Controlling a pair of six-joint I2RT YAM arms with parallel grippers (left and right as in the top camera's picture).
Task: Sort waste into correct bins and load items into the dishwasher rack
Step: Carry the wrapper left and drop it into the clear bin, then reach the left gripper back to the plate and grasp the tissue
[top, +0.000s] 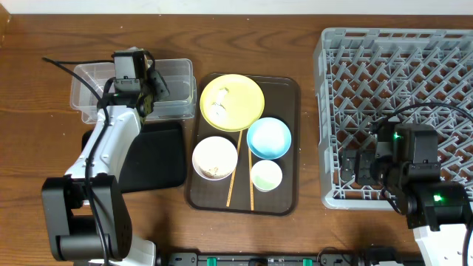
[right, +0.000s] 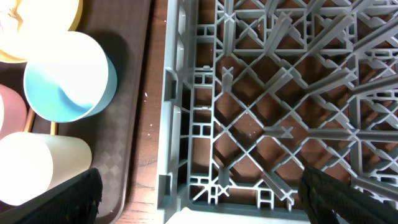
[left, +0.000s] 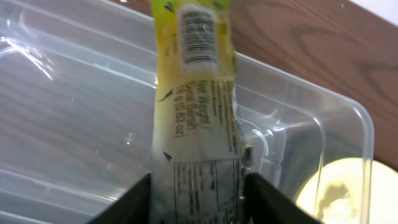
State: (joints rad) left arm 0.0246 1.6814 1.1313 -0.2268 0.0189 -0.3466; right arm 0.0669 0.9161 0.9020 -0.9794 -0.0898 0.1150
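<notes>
The yellow-green wrapper (left: 196, 93) hangs over the clear tub (left: 74, 112), its lower end between the parted fingers of my left gripper (left: 199, 179), which is open above the tub (top: 177, 74). The black tray (top: 159, 159) lies just in front of the tub. My right gripper (right: 199, 186) stands open and empty over the near-left corner of the grey rack (right: 280, 93). On the brown serving tray (top: 288, 199) sit a yellow plate (top: 247, 92) with white leftovers (top: 220, 108), a light blue bowl (top: 269, 138), a white bowl (top: 215, 157), a pale cup (top: 266, 176) and two chopsticks (top: 250, 181).
The rack (top: 414, 66) fills the right side of the table. My left arm (top: 103, 155) reaches over the black tray. The blue bowl (right: 65, 74) and cup (right: 34, 168) stand just left of the rack's wall.
</notes>
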